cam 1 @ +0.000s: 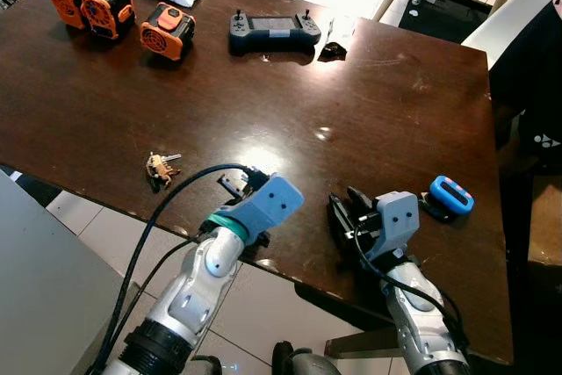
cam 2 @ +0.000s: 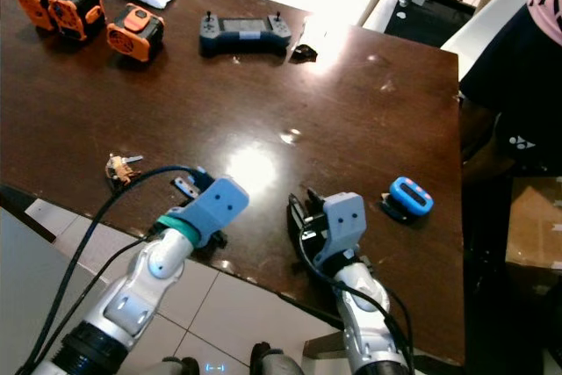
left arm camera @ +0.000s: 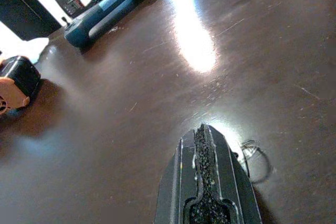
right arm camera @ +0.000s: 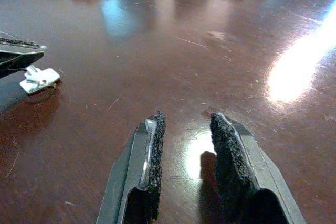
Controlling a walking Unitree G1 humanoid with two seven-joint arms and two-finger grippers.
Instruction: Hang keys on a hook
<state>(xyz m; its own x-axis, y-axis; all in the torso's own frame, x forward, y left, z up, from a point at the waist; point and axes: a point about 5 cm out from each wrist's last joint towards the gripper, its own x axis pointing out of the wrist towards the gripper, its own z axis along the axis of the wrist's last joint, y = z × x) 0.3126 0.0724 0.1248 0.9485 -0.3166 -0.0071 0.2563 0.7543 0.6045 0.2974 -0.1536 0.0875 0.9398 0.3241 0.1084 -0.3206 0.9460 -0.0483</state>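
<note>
Keys (cam 1: 162, 167) lie on your table (cam 1: 369, 111) — well left of left gripper (left arm camera: 203, 150), pads pressed together. Right gripper (right arm camera: 186, 153) — narrowly parted, holding nothing.

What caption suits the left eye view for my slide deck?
Both grippers, left and right, rest at the table edge; keys lie untouched.

Head stereo pair high above the dark table (cam 1: 369, 85); wrist cameras low, skimming that same tabletop.

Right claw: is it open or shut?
Open. The right claw shows a clear gap between its two padded fingers, with bare table visible between them.
</note>
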